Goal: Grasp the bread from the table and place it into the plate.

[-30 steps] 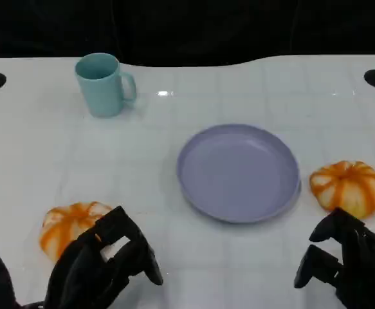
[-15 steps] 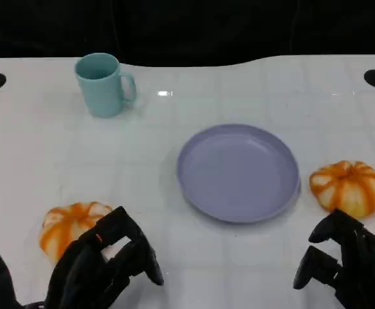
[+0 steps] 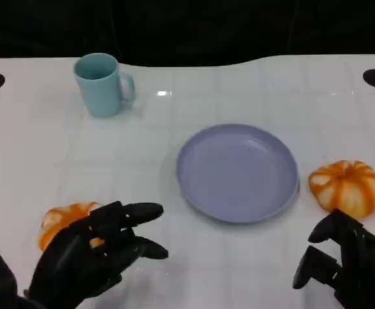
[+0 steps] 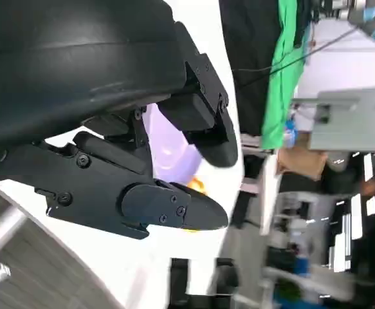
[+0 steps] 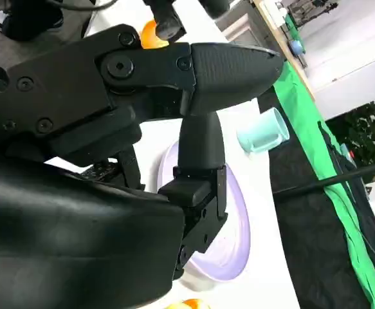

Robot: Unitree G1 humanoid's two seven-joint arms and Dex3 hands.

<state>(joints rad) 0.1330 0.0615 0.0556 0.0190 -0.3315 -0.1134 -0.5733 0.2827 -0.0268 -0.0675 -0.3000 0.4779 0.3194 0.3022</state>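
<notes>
While the left hand is seen at the lower left of the head view, its fingers are spread apart and extended toward the plate, and nothing is held in them. One bread roll is partly covered by this hand from the camera's side; whether it is touched cannot be told. The right hand is seen at the lower right, fingers loosely curled but apart, with nothing gripped. It is set near a second bread roll, clear of it.

Both rolls are rounded, pumpkin-shaped, orange with pale cream stripes. Both are rested on the white table, one well to the left of the lavender plate, the other just beside its right rim. The plate is shallow and round, with nothing on it.

A light teal mug is stood upright at the far left of the table, handle turned to the right.

From the right wrist view, the plate and mug are seen beyond the black fingers.
</notes>
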